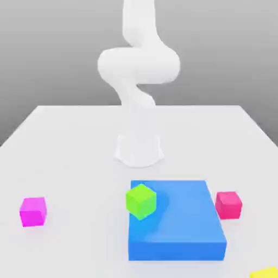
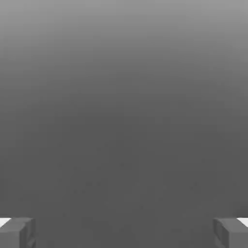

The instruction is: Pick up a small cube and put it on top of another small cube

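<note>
Nearest the exterior camera lay a flat blue block [image 1: 179,228], with a sliver of something yellow [image 1: 265,272] at the frame's corner. On the block's left part sat a lime-green cube [image 1: 141,201].

Two grey fingertips [image 2: 17,232] stood at opposite edges of the hand view, so the claw [image 2: 124,233] was spread wide with nothing between its jaws. It looked out over grey background, and none of the cubes lay in its sight.

Just off the block's side, on the exterior view's right, the crimson cube [image 1: 228,204] rested on the white table [image 1: 65,152]. Well apart, on the exterior view's left, sat the magenta cube [image 1: 33,211].

The crimson cube looked rigid, light and smooth-faced. Pinching two opposite vertical faces squarely near mid-height seemed best, since a corner grip could let it twist or slip.
</note>
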Available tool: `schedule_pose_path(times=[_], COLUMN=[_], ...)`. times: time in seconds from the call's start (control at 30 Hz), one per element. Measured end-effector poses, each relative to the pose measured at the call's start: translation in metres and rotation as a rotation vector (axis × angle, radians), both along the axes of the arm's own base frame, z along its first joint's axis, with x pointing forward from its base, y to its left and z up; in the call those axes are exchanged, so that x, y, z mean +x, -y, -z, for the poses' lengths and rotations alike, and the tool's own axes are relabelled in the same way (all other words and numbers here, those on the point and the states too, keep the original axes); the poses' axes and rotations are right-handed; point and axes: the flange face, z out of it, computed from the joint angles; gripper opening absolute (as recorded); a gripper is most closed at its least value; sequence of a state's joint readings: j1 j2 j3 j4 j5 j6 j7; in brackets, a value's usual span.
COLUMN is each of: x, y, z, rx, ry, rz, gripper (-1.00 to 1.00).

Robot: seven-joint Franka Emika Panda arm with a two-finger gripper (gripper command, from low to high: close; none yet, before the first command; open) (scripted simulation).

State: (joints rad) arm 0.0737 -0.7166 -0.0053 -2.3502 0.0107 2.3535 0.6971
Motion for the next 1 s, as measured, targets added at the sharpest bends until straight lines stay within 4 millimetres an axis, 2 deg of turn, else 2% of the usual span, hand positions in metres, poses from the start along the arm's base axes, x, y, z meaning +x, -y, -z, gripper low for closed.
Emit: schedule_pose_path(times=[0.07,0.13,0.2,0.3,0.37,0.47,0.57,0.6,0.63,0.67,0.7,0.87,0.9,1.0], x=[0.024,0.038,0.045,0.041,0.030,0.003,-0.034,-0.052,-0.066,-0.079,-0.083,-0.086,-0.087,-0.087], y=[-0.028,-0.057,-0.086,-0.128,-0.153,-0.185,-0.207,-0.218,-0.219,-0.222,-0.221,-0.219,-0.219,-0.219], z=[0.049,0.098,0.146,0.217,0.264,0.332,0.396,0.416,0.435,0.452,0.464,0.515,0.525,0.525], rx=[-0.058,-0.114,-0.168,-0.250,-0.306,-0.390,-0.477,-0.511,-0.539,-0.564,-0.573,-0.579,-0.579,-0.579], ry=[-0.070,-0.132,-0.189,-0.268,-0.318,-0.390,-0.456,-0.475,-0.497,-0.513,-0.523,-0.533,-0.533,-0.534], rz=[-0.141,-0.277,-0.410,-0.612,-0.748,-0.954,-1.163,-1.249,-1.314,-1.373,-1.393,-1.413,-1.413,-1.413], gripper=[0.00,0.00,0.00,0.00,0.00,0.00,0.00,0.00,0.00,0.00,0.00,0.00,-1.00,-1.00])
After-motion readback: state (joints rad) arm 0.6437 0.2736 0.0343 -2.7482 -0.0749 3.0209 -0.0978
